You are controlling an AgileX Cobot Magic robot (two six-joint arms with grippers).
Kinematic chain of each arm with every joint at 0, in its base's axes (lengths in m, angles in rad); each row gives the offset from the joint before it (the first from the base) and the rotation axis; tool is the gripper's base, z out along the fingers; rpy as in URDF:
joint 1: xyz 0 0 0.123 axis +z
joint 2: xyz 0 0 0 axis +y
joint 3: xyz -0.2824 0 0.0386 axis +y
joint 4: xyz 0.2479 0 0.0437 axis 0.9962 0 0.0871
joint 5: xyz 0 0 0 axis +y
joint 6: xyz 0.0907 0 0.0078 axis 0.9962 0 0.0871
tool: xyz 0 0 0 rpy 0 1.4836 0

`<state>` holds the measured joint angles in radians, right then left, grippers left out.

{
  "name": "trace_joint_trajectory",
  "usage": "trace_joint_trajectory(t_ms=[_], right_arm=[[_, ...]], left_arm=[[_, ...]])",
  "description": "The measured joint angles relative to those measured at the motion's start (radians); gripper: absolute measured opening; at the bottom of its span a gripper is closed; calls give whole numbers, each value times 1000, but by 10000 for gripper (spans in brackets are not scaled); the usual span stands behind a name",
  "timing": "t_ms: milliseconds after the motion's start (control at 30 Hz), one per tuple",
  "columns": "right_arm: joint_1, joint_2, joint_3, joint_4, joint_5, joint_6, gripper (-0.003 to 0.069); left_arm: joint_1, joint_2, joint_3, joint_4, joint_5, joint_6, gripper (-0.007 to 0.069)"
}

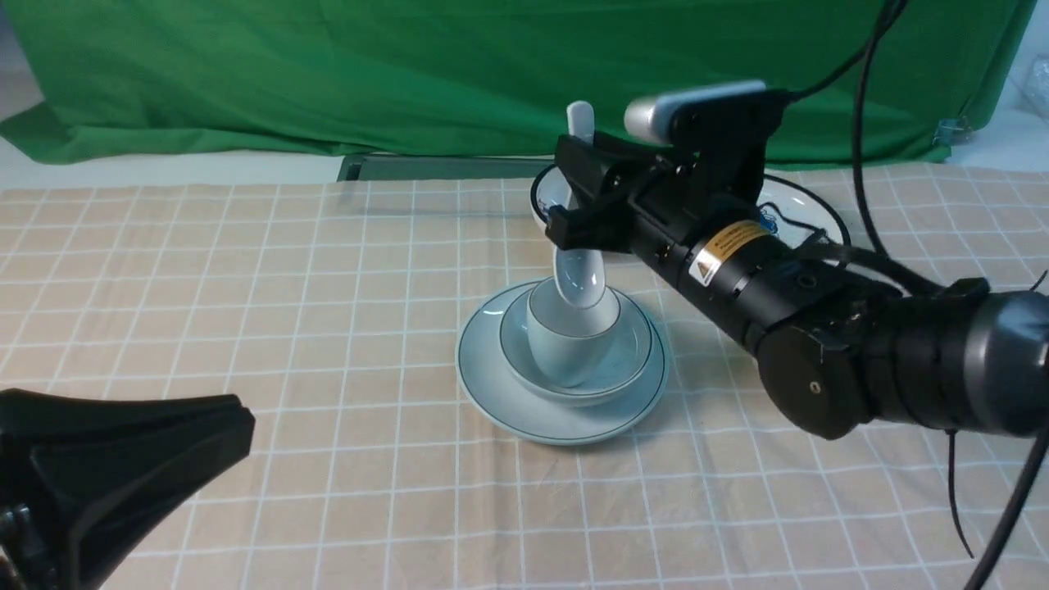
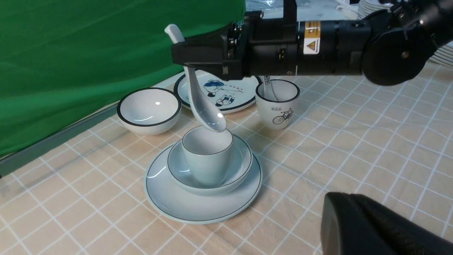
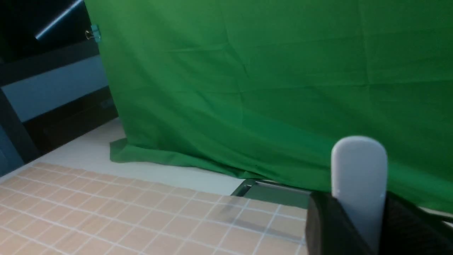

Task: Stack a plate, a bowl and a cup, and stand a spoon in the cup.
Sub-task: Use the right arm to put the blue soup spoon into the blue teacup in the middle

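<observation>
Stack: a pale blue-grey plate (image 1: 508,397) lies on the checked tablecloth (image 1: 246,287) at the centre of the front view. A shallow bowl (image 1: 635,356) sits on it, and a handleless cup (image 1: 565,348) stands upright in the bowl.
Spoon: the pale ceramic spoon (image 1: 578,279) hangs nearly upright, handle up, with its scoop at the cup's mouth. Whether it touches the rim cannot be told.
Right claw: the right claw (image 1: 574,192), reaching in from the right of the frame, is clenched on the spoon's handle. The handle's tip pokes out above the fingers.
Left claw: the left claw (image 1: 205,434) is a dark shape in the lower left corner, well apart from the stack. It is clenched on nothing.
Neighbours: in the left wrist view, a black-rimmed bowl (image 2: 148,109), a cartoon plate (image 2: 219,94) and a bicycle cup (image 2: 277,106) stand beyond the stack. A second spoon (image 2: 268,85) stands in the bicycle cup.
In the way: in the front view the right arm (image 1: 819,328) covers the bicycle cup and most of the black-rimmed bowl and cartoon plate.
Backdrop: a green backdrop (image 1: 410,74) fills the top of the frame.
Right wrist view: only the handle's tip shows between the dark fingers, at lower right.
</observation>
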<state>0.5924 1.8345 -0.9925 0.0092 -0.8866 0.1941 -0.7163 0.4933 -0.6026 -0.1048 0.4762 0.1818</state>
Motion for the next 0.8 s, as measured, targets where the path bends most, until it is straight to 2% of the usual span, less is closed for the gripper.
trace_joint_trajectory(t_ms=[367,500,533,567,633,800], right_arm=[[0,109,0,0,-72,-7,175],[0,119,1,0,-71,-7,251],[0,119,1,0,-72,-7,304],[0,119,1,0,-73,-7,318],[0,119,1,-1,-73,-3,392],[0,65,20,-15,-29,22,420]], left_arm=[[0,0,0,0,1,0,2],[0,0,0,0,1,0,3],[0,0,0,0,1,0,3],[0,0,0,0,1,0,3],[0,0,0,-1,1,0,3],[0,0,0,0,-4,0,3]])
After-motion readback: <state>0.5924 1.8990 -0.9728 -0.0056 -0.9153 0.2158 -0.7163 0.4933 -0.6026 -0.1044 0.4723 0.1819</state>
